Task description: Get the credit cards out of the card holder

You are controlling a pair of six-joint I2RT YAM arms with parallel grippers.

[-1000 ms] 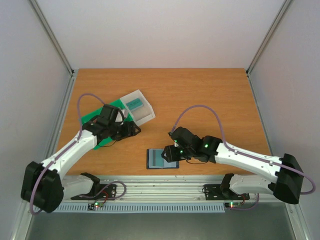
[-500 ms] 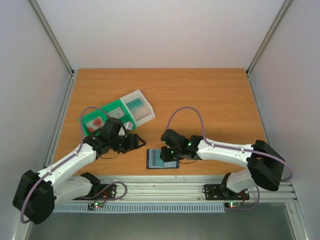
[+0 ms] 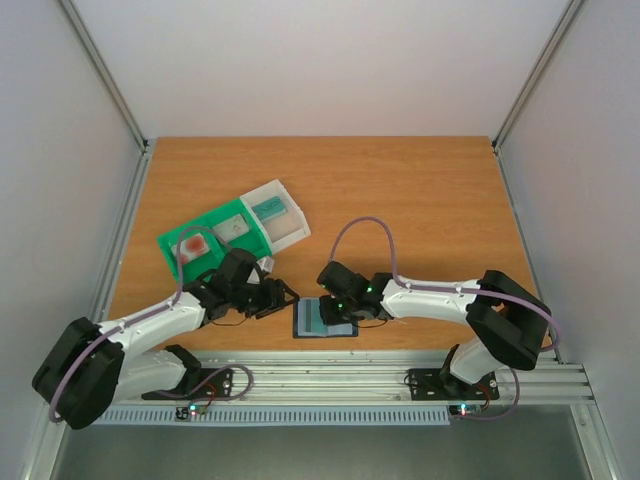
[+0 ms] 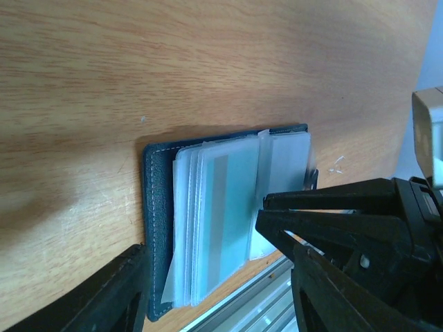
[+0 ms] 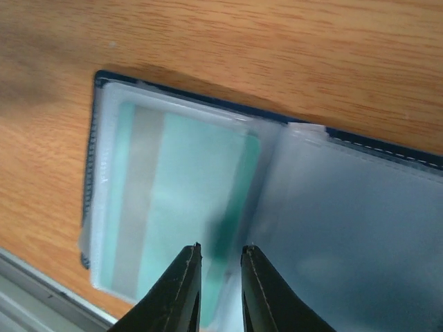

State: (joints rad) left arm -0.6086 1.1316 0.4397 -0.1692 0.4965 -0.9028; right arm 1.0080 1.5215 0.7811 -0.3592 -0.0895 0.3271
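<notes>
Saw a wooden counter (image 3: 400,190) filling the floor of the enclosure. Saw the left arm (image 3: 150,320) and the right arm (image 3: 440,297) reaching inward from the near corners toward the front middle of it. Noted a green-and-white tray (image 3: 238,210) lying askew left of centre, behind the left arm's wrist and well apart from the right arm.

Found the card holder (image 3: 305,322) lying open and flat near the front edge of the counter, between the two wrists, dark cover down, clear plastic sleeves (image 5: 346,228) fanned upward.

Found the left tool (image 4: 218,256) spread wide and empty just beside the holder's left edge, one finger to either side of it in the wrist view. Could not tell about contact with the cover.

Found the right tool (image 5: 216,290) over the middle of the holder, fingers (image 5: 176,297) drawn nearly together with only a narrow slit between, tips at the fold beside a card's right edge. Could not tell about any pinch on a sleeve or card there.

Saw one of the credit cards (image 5: 187,187), teal with a grey stripe, tucked inside a sleeve on the left half of the holder.
</notes>
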